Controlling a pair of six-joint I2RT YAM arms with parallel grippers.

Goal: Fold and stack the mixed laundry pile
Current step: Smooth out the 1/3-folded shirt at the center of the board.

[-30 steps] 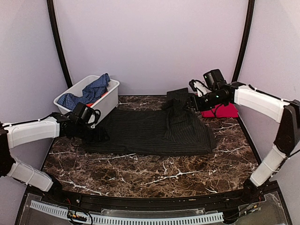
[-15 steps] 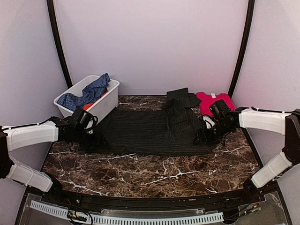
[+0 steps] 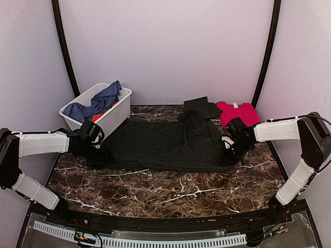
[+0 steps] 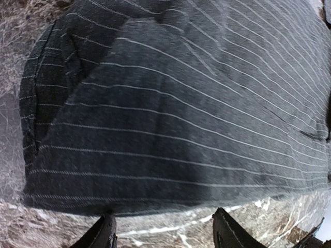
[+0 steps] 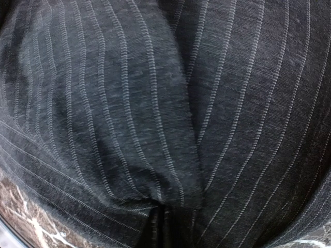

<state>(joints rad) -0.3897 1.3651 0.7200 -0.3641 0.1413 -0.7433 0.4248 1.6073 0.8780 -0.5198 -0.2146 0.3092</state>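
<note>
the dark pinstriped shirt (image 3: pixel 160 144) lay spread flat across the middle of the marble table (image 3: pixel 170 188), its long side running from 9 to 3 o'clock, with a bunched part heaped toward 1 o'clock. the red cloth (image 3: pixel 239 111) lay flat at 2 o'clock of the shirt, just beside that heap. at 10 o'clock the white bin (image 3: pixel 68 108) held the blue checked garment (image 3: pixel 101 99), which rose above its far rim, and a sliver of the orange piece (image 3: pixel 98 117) showed beneath it. the left gripper (image 3: pixel 99 153) sat low at the shirt's 9 o'clock edge; in the left wrist view its 2 fingers (image 4: pixel 106 235) stood apart, released, over bare marble just short of the hem, with nothing between them. the right gripper (image 3: pixel 226 155) was down at the shirt's 4 o'clock corner; in the right wrist view its fingertips (image 5: pixel 160 227) were clenched together on a pinched ridge of the striped fabric, which puckered toward them
</note>
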